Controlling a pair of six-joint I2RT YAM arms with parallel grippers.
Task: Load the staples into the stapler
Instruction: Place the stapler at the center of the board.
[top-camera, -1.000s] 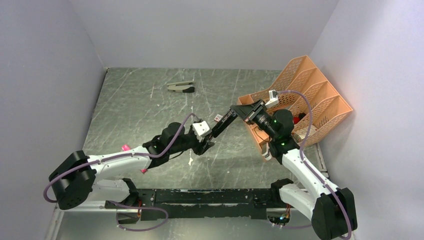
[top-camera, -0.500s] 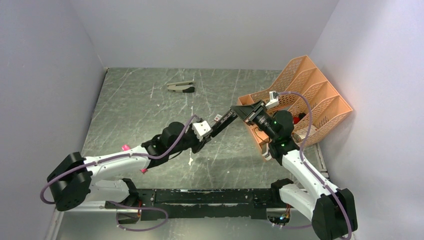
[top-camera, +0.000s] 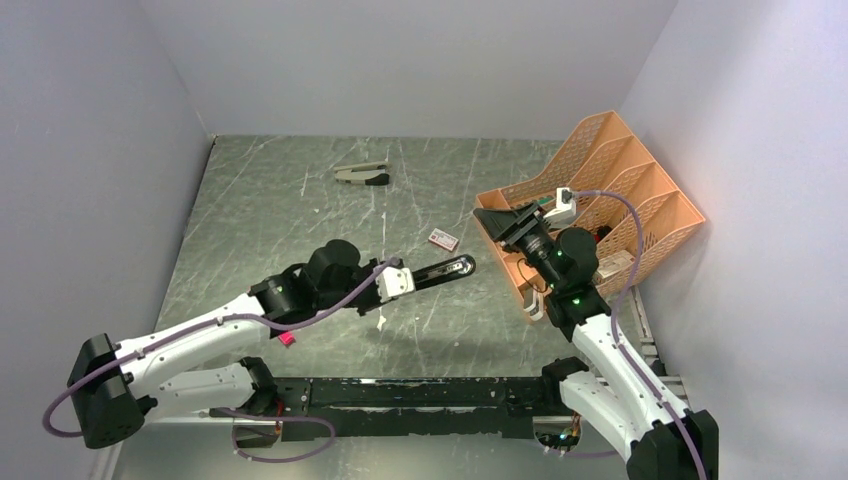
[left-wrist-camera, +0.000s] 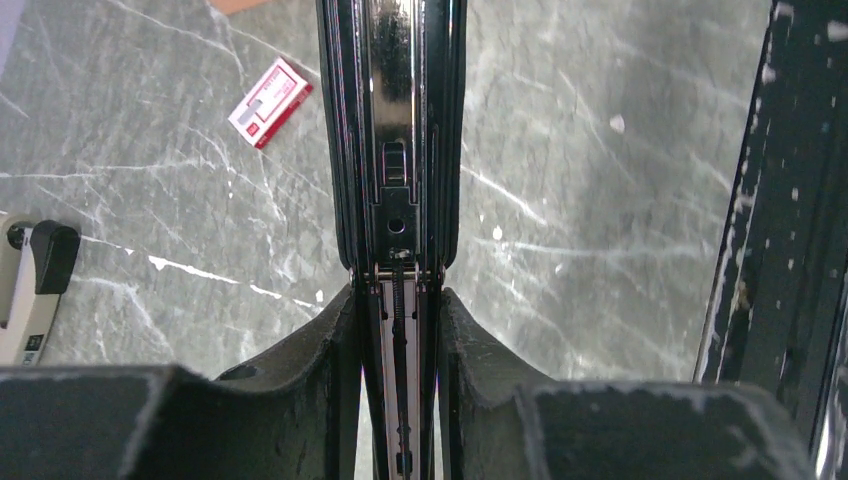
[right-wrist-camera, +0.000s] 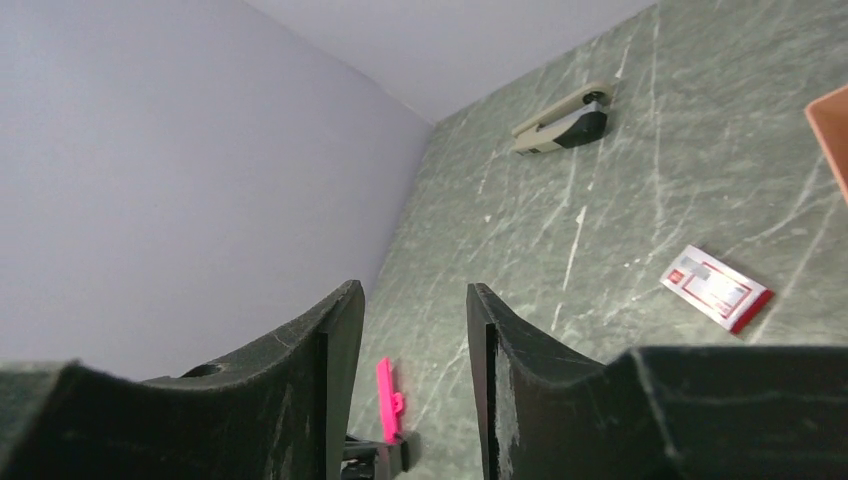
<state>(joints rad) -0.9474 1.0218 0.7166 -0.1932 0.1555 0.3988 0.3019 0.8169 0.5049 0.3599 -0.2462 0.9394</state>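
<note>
The left pincer (left-wrist-camera: 398, 305) was closed across the rear end of the stapler (left-wrist-camera: 400, 120), which projected straight ahead of it above the tabletop (left-wrist-camera: 600, 200). It showed glossy black walls flanking a chrome rail and was judged rigid, weighty and slippery, so best clamped across those walls. The red-and-white box of staples (left-wrist-camera: 270, 102) lay ahead-left of that pincer, contents judged light and brittle; the right pincer (right-wrist-camera: 412, 310) stood open, empty.

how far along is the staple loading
Done: the stapler is clamped in the left gripper, chrome rail exposed. In hand: nothing else; the right gripper is open and empty. Left: the box of staples lies on the table; no strip is visible in the rail.
</note>
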